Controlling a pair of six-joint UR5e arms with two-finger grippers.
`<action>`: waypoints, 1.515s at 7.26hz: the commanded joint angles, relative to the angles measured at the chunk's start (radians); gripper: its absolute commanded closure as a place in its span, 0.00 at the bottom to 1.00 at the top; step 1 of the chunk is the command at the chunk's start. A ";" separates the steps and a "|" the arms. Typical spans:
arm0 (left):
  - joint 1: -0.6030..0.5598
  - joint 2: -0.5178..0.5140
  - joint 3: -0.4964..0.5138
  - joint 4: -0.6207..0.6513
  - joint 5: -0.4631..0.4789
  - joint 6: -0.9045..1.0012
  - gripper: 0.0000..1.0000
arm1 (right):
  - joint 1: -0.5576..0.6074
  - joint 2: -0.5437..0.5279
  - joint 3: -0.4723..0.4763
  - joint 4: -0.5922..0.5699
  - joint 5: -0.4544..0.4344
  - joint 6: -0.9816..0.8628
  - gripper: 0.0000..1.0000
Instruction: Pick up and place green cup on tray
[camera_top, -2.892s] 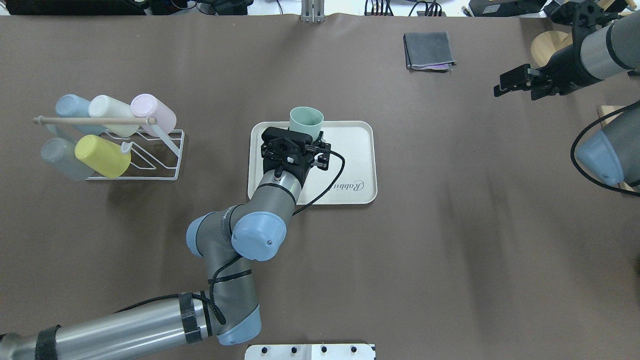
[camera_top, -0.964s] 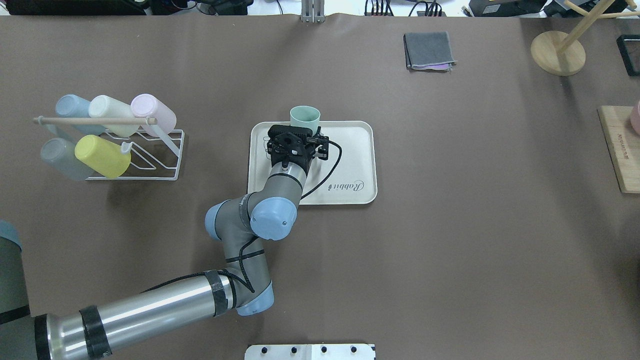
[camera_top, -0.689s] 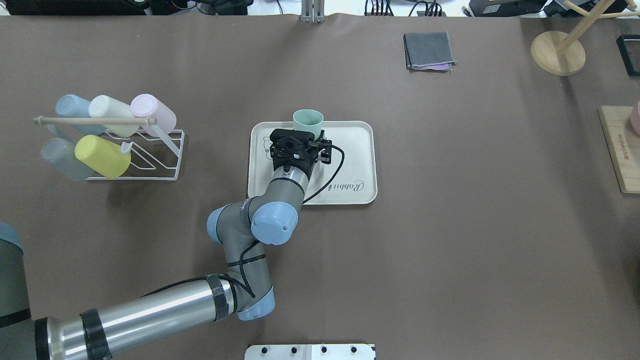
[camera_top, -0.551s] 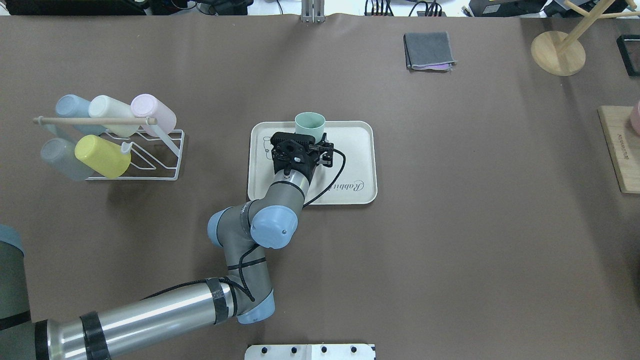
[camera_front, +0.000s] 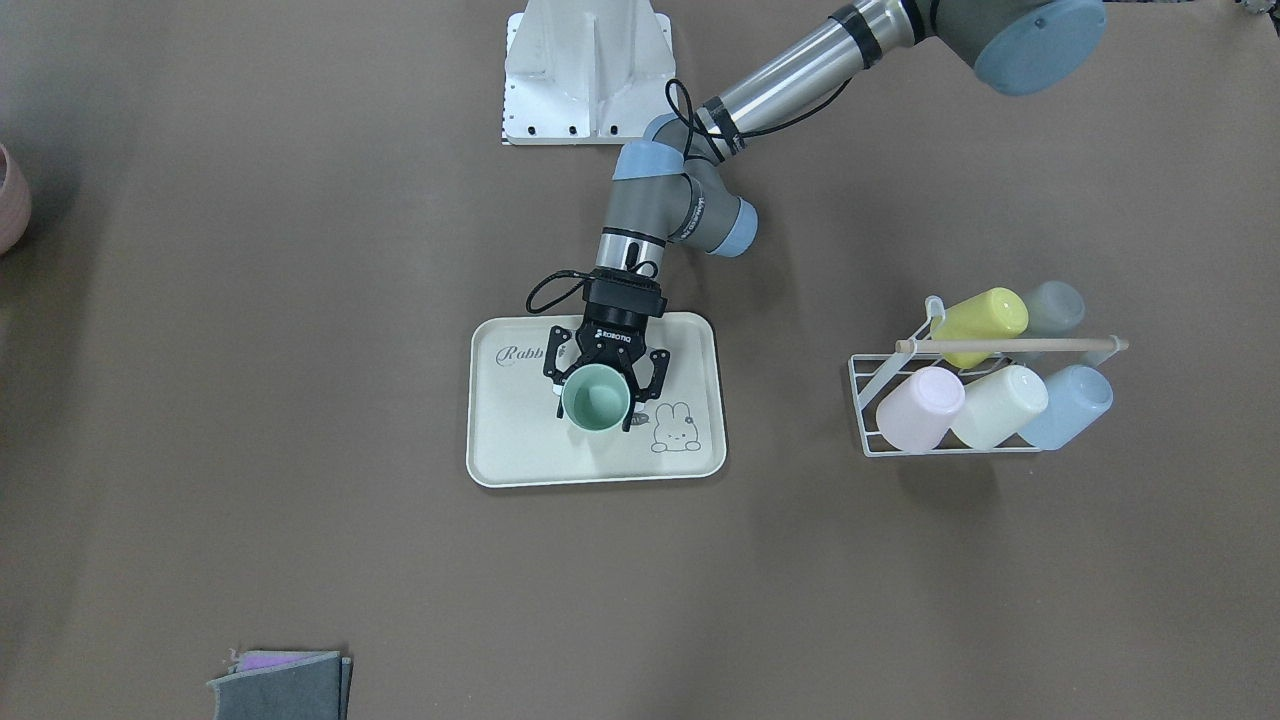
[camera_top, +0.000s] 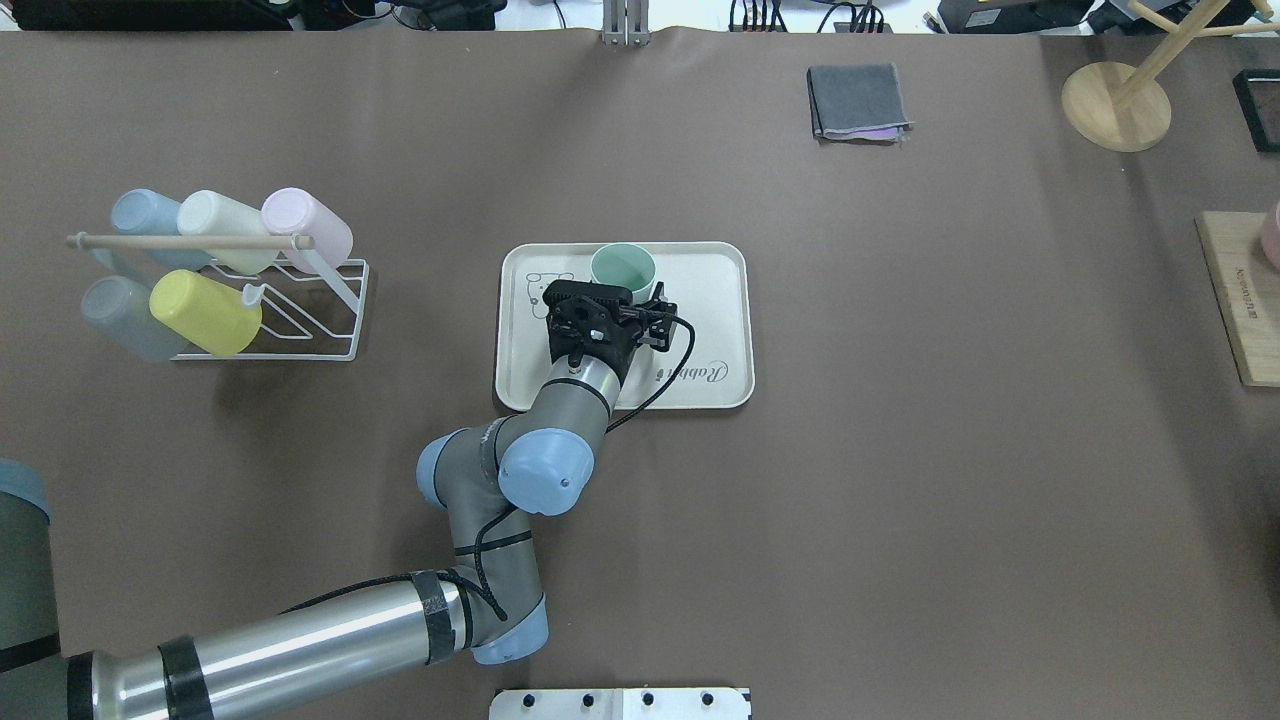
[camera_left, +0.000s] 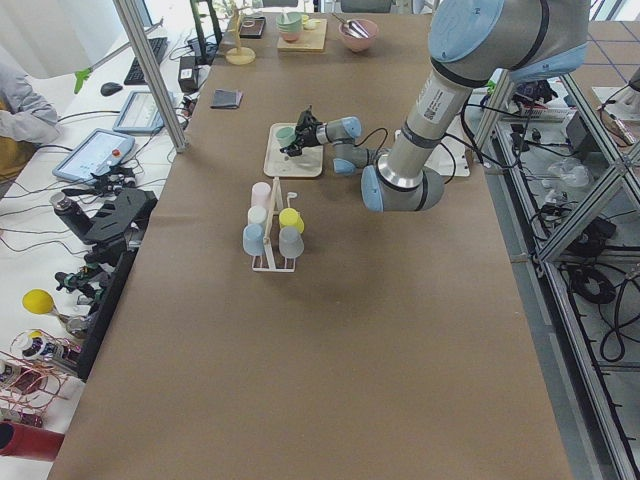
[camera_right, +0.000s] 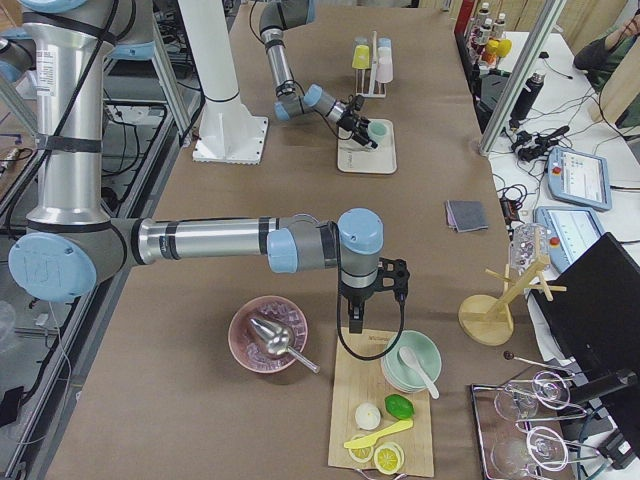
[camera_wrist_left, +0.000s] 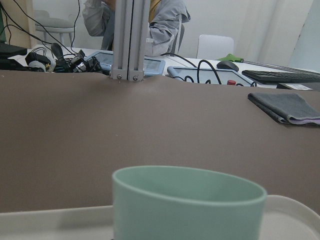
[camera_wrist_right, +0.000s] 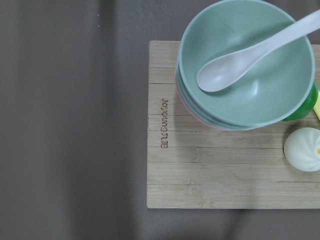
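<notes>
The green cup (camera_front: 596, 398) is upright, mouth up, at the middle of the cream tray (camera_front: 520, 450), next to its rabbit drawing. My left gripper (camera_front: 597, 400) reaches in level from the robot's side, a finger on either side of the cup, opening to let go of it. In the overhead view the cup (camera_top: 622, 267) lies inside the tray's far rim (camera_top: 715, 290). The left wrist view shows the cup (camera_wrist_left: 189, 202) close up with the tray rim (camera_wrist_left: 295, 210) behind it. I cannot tell whether the cup's base touches the tray. My right gripper (camera_right: 352, 322) hangs over a wooden board; it is wide open.
A white wire rack (camera_top: 215, 275) with several pastel cups stands on the table's left. A folded grey cloth (camera_top: 858, 102) lies at the far right. A wooden stand (camera_top: 1115, 105) and a wooden board (camera_top: 1240, 300) with a green bowl and spoon (camera_wrist_right: 247, 65) are at the right end.
My left gripper has moved with the green cup toward the robot and lower, from the tray's far rim to over its inside. The right arm has left the overhead view.
</notes>
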 joint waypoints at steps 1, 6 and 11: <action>0.006 0.025 -0.022 -0.069 0.002 0.007 0.06 | 0.000 -0.002 0.006 0.002 0.006 0.040 0.00; 0.052 0.139 -0.208 -0.221 0.008 0.248 0.02 | 0.000 -0.017 0.005 0.001 0.012 0.037 0.00; -0.039 0.208 -0.268 -0.209 -0.188 0.435 0.02 | 0.002 -0.016 0.005 0.001 0.014 0.038 0.00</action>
